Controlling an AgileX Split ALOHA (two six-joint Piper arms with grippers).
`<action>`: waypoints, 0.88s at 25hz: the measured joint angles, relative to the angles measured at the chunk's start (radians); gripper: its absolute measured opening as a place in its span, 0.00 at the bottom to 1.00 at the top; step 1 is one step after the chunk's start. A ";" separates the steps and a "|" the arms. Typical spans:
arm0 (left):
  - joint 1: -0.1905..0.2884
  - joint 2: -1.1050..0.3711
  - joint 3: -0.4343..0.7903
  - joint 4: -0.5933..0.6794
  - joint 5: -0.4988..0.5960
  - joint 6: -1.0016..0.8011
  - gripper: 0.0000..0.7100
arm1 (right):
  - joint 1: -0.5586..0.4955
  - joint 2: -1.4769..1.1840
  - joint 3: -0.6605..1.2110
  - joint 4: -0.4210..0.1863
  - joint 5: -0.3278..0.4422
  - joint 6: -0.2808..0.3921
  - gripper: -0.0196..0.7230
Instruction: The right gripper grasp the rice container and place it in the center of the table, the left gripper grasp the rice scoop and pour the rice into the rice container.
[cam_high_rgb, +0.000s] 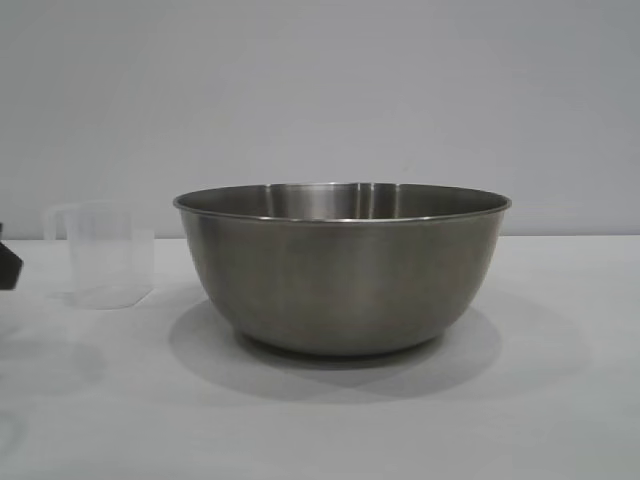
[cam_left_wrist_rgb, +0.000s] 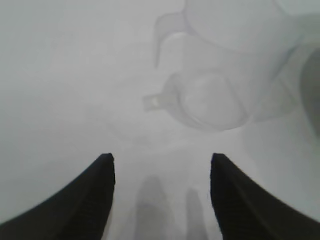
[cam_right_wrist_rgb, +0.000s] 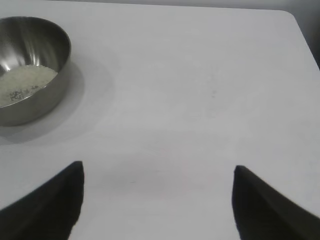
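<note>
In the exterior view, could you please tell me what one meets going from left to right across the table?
Black left claw at the edge → small translucent plastic rice scoop → large round stainless-steel rice container.

A plain white tabletop (cam_high_rgb: 560, 400) fills the lower half of the exterior view, meeting a pale wall behind. Standing on it at the middle of the frame is the rice container (cam_high_rgb: 342, 270), a large steel bowl upright on its base, casting a soft shadow around itself. At the left of the frame, just beside the bowl and apart from it, the translucent rice scoop (cam_high_rgb: 108, 255) stands upright on the tabletop.
</note>
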 joint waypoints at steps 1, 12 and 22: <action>0.000 -0.030 0.021 0.000 0.000 0.000 0.52 | 0.000 0.000 0.000 0.000 0.000 0.000 0.72; 0.000 -0.256 0.057 0.081 0.206 -0.056 0.52 | 0.000 0.000 0.000 0.000 0.000 0.000 0.72; 0.000 -0.308 -0.105 0.188 0.537 -0.095 0.52 | 0.000 0.000 0.000 0.000 0.000 0.000 0.72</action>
